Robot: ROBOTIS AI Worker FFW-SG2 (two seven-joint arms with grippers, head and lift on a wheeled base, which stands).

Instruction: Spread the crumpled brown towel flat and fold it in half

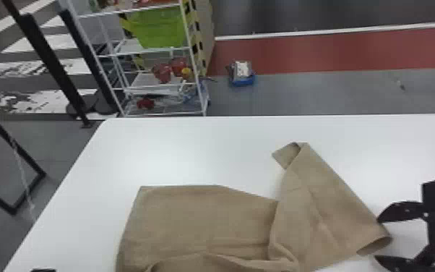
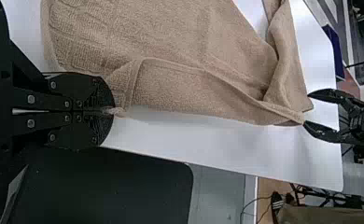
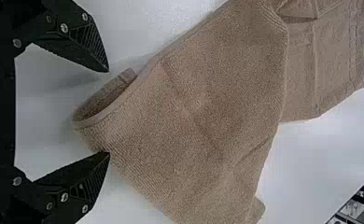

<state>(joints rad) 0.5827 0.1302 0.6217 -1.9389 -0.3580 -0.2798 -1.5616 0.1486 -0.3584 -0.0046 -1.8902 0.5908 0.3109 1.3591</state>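
Left pincer (image 2: 113,111) grips the brown towel (image 1: 206,220) by its edge, right pincer (image 1: 376,239) pointing inward at it, agape

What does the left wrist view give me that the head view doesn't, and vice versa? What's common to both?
Left wrist view: the left gripper with its fingers shut on a corner of the towel.
Head view: the white rack with a green bin beyond the table.
Both: the towel on the white table, not yet spread flat, and the right gripper open by the towel's right end.
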